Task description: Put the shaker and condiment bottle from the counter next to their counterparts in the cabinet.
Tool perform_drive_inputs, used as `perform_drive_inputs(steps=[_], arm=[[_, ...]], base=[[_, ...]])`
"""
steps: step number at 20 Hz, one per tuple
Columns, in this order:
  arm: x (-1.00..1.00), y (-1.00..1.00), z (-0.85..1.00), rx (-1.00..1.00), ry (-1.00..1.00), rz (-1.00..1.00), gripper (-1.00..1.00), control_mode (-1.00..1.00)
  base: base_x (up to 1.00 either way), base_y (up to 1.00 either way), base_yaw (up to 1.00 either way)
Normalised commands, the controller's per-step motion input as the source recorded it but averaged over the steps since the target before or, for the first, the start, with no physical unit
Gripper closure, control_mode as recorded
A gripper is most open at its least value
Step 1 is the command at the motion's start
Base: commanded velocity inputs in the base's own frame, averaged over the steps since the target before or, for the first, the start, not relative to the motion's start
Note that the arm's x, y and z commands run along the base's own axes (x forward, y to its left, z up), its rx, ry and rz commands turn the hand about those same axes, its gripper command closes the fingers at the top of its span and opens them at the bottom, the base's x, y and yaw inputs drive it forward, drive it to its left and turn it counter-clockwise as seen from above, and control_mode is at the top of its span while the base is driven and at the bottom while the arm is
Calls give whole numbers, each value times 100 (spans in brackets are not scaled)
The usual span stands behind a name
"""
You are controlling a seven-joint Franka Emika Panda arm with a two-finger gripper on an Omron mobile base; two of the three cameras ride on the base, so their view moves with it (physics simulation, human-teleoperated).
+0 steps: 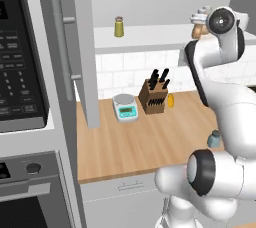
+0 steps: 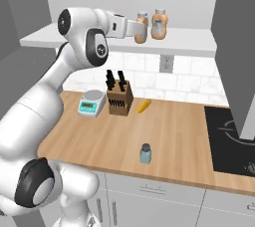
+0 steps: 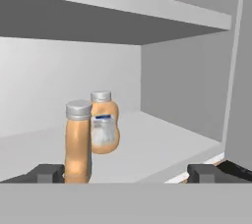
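Two peach-orange condiment bottles stand side by side on the white shelf (image 2: 194, 42) of the cabinet, and I cannot tell which is the twin. In the hand view the nearer bottle (image 3: 78, 142) stands upright just inside my left fingertip (image 3: 47, 173), and the other bottle (image 3: 104, 128) is behind it. My gripper (image 2: 139, 31) is open at the nearer bottle (image 2: 142, 27), beside the farther bottle (image 2: 159, 24). The olive-yellow shaker (image 1: 119, 27) stands further left on the shelf. On the counter (image 2: 184, 136), the blue-grey shaker (image 2: 145, 154) stands upright near the front edge.
A knife block (image 2: 119, 99), a kitchen scale (image 2: 91, 104) and a small yellow item (image 2: 144, 105) sit at the back of the counter. A black cooktop (image 2: 231, 139) lies at the right. The open cabinet door (image 1: 75, 47) hangs left, beside a microwave (image 1: 20, 57).
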Motion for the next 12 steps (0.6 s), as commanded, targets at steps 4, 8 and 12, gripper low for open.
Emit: perform_drive_inputs(steps=[4,8,12], arm=[[-72,1,-14,-1,-1,-18,-100,-100],[-67,0,-86,-16,0,-35,-100,-100],[-62,0,-100,-19,0,-31,-100,-100]], base=[[0,0,0],[0,0,0],[0,0,0]])
